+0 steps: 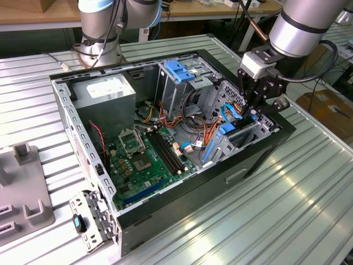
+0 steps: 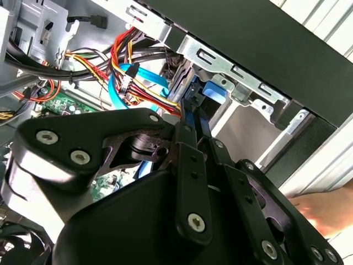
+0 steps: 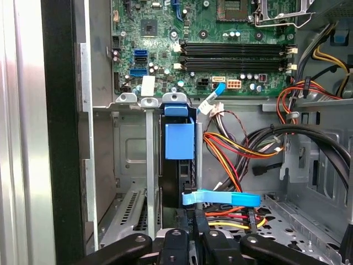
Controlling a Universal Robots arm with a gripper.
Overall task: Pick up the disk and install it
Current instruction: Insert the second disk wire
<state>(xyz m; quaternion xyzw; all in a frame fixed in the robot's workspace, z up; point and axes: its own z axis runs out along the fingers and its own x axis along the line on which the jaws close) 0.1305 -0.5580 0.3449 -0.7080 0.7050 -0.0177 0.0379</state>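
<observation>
gripper (image 1: 255,113) over disk (image 3: 179,141) (blue rails), in bay

Tight drive bay, crowded on the cable side

In the first wrist view the disk (image 3: 179,143) stands on edge in a narrow slot, a metal divider (image 3: 149,165) just beside it and an open bay (image 3: 127,154) beyond. On its other side orange and yellow cables (image 3: 237,149) and a flat blue cable (image 3: 220,197) crowd close. In the exterior view the case wall (image 1: 259,149) hems the gripper (image 1: 255,110) in.
</observation>
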